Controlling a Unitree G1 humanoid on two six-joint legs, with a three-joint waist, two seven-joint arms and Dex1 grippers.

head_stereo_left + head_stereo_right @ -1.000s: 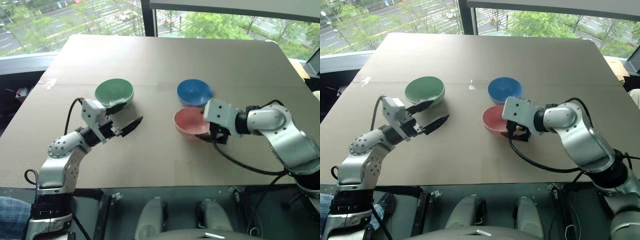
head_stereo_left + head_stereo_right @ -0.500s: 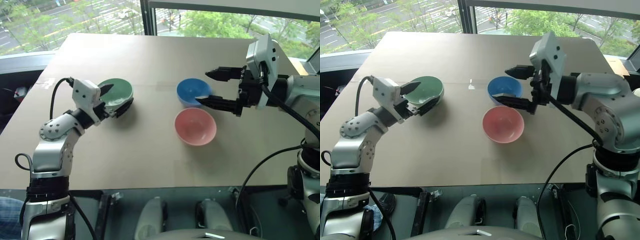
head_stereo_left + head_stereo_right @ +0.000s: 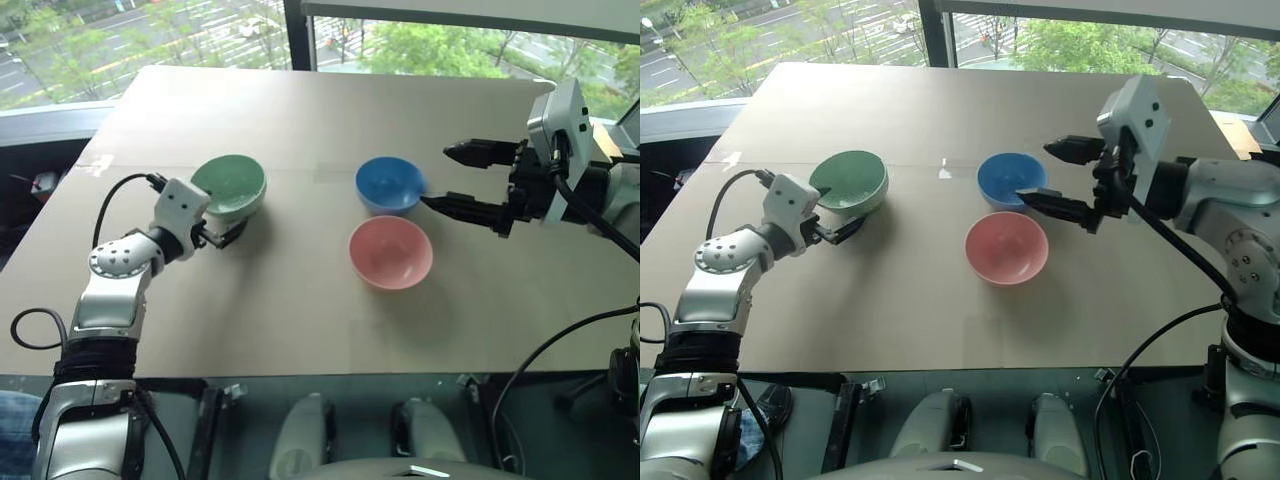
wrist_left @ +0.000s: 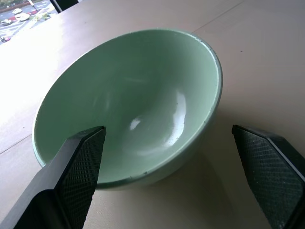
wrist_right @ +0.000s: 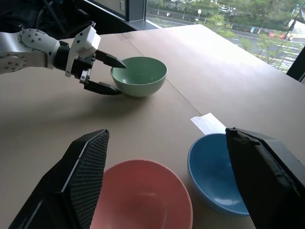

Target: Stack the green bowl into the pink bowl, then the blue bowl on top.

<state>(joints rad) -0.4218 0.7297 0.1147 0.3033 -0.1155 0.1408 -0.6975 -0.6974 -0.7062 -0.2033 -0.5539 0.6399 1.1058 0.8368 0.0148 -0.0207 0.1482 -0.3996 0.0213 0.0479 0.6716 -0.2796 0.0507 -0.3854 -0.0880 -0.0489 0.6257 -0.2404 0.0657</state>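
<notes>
Straddling the green bowl rim at its 7 o'clock, left gripper jaws apart; right gripper spread, hovering at the blue bowl's 3 o'clock, pink bowl below

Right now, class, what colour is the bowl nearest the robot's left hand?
Pale mint green: the green bowl, plain and unpatterned, shows best in the left wrist view.

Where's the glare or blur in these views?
Left wrist view: bright highlights inside the green bowl, blown-out window corner, near tool fingers soft. Right wrist view: fingers soft, bowls sharp. Eye views: even daylight, soft shadows beside the pink bowl.
</notes>
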